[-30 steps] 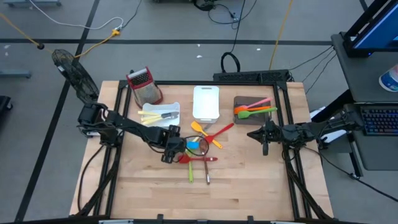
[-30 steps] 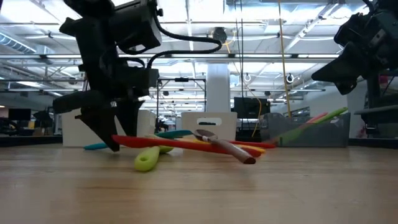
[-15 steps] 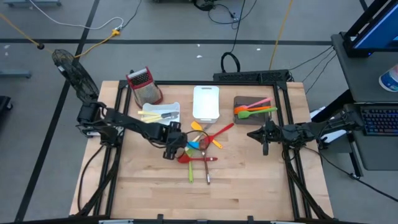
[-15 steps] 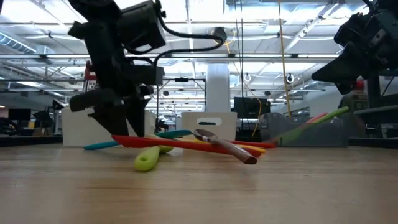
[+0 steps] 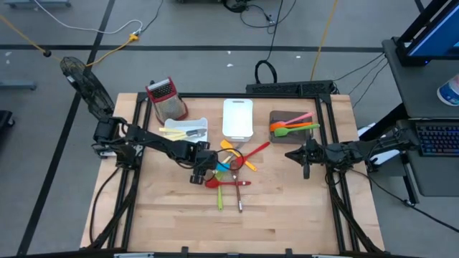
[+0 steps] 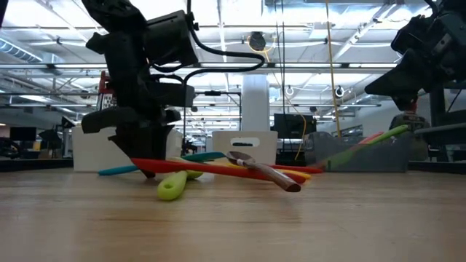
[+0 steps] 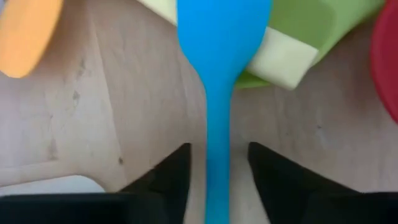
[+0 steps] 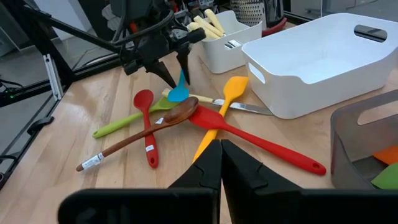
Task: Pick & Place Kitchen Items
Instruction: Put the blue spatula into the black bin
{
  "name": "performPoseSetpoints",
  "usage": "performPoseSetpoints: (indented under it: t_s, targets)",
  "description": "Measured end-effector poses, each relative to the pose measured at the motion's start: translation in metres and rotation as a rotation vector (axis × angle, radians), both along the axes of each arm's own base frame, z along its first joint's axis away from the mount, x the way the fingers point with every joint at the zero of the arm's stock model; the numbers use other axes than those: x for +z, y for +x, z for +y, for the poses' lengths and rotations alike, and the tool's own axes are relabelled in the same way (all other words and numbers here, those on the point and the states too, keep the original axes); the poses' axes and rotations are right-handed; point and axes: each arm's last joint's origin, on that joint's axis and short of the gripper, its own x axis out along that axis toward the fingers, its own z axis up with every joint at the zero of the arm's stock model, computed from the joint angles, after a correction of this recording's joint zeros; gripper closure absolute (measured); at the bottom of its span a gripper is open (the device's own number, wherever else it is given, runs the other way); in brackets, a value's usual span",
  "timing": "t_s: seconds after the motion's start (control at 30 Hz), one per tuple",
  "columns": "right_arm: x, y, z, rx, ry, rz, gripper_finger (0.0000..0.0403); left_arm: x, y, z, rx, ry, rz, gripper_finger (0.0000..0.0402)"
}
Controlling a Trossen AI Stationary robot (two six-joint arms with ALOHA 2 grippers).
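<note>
Left gripper (image 7: 213,163) astride the blue spatula (image 7: 219,74)

Fingers open, handle running lengthwise between them, blade ahead; the right gripper (image 5: 304,159), closed, waits well apart.

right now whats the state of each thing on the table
left gripper: fingers open, straddling the blue spatula handle
blue spatula: flat on the table, not lifted
right gripper: fingers shut, empty
white bin: upright, looks empty
brown tray: holds pink, orange and green utensils
box grater: upright
</note>
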Motion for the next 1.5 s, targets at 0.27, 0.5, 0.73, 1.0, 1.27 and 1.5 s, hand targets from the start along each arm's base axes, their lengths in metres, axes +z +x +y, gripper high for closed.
performPoseSetpoints:
  t_s: [0.27, 0.5, 0.73, 1.0, 1.27, 1.5]
  targets:
    - [0.000, 0.000, 0.000, 0.000, 0.000, 0.000, 0.0403, -0.001, -0.002, -0.001, 0.079, -0.019, 0.011, 0.0386]
    - [0.000, 0.000, 0.000, 0.000, 0.000, 0.000, 0.0403, 0.012, -0.012, -0.001, 0.136, 0.017, 0.019, 0.0377]
    - [0.000, 0.000, 0.000, 0.000, 0.000, 0.000, 0.0403, 0.046, -0.019, 0.001, 0.218, 0.007, -0.114, 0.0387]
    - [0.002, 0.001, 0.000, -0.007, 0.033, -0.028, 0.0403, 0.109, -0.031, 0.002, 0.314, -0.112, -0.467, 0.0390]
    - [0.023, 0.006, 0.001, -0.057, 0.379, -0.271, 0.0403, 0.186, -0.032, 0.013, 0.398, -0.409, -1.069, 0.0393]
    - [0.050, 0.021, 0.007, 0.073, 0.382, -0.542, 0.0401, 0.211, -0.012, 0.020, 0.373, -0.680, -1.441, 0.0396]
